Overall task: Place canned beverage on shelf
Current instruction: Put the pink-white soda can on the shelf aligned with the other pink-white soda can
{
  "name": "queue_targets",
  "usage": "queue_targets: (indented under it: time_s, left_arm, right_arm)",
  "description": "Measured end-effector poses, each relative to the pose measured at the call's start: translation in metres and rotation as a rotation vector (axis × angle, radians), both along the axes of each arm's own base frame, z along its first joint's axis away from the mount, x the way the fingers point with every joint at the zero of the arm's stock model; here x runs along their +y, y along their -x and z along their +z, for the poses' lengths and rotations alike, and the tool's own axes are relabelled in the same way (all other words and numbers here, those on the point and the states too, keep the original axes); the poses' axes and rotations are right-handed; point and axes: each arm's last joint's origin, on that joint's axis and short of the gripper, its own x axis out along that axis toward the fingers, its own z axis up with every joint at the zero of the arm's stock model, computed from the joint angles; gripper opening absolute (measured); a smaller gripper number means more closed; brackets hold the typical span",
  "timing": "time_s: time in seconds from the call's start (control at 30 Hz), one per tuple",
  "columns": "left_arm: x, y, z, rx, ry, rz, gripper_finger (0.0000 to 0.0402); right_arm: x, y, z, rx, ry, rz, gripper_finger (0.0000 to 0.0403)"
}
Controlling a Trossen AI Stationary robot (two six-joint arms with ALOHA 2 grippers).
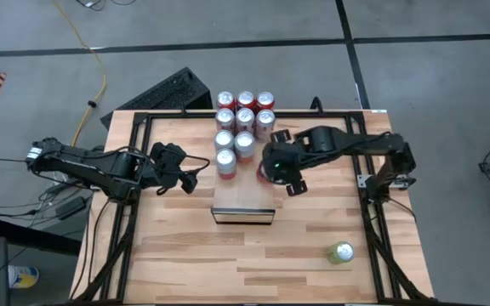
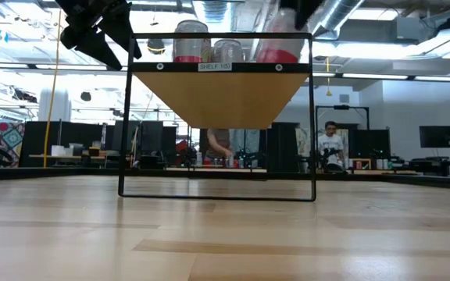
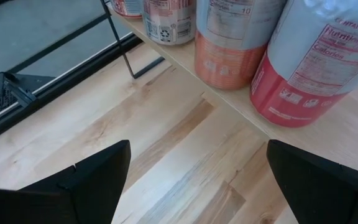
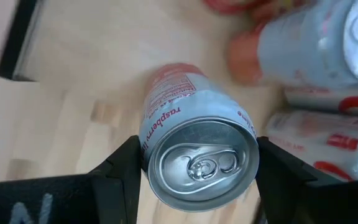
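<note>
The shelf [image 1: 243, 197] runs from the table's far edge toward its middle, and several red-and-silver cans [image 1: 235, 127] stand upright on its far part. My right gripper [image 1: 277, 174] is over the shelf's right side, shut on another red-and-silver can [image 4: 197, 155]. In the low view this held can [image 2: 276, 35] shows blurred at the shelf's right end. My left gripper [image 1: 192, 178] hangs open and holds nothing, left of the shelf and pointing at the standing cans [image 3: 303, 68]. My right gripper pinches the can's side wall just below its top rim [image 4: 146, 149] between its two fingers [image 4: 114, 171], one on each side. The fingers come steeply from above. The can's top faces up toward the wrist. Whether its bottom rests on the shelf I cannot tell.
A green-and-yellow can [image 1: 340, 252] stands upright on the tabletop near the right front corner. A black frame [image 1: 134, 170] rims the wooden table. A black wedge-shaped block lies beyond the far left corner. In the low view people show in the room behind.
</note>
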Motion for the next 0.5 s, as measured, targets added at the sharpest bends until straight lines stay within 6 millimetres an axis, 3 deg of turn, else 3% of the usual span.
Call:
queue_targets:
  time_s: [0.17,0.33,0.5]
  left_arm:
    - [0.000,0.000,0.000,-0.006,-0.004,0.013,0.0363]
    - [0.000,0.000,0.000,-0.006,-0.005,0.014,0.0363]
    - [0.000,0.000,0.000,-0.006,-0.006,0.014,0.0363]
  right_arm:
    - [0.000,-0.012,0.003,0.102,0.013,-0.009,0.0225]
    - [0.004,-0.032,0.016,0.020,0.037,0.062,0.0225]
    - [0.005,-0.033,0.022,0.008,0.070,0.117,0.0225]
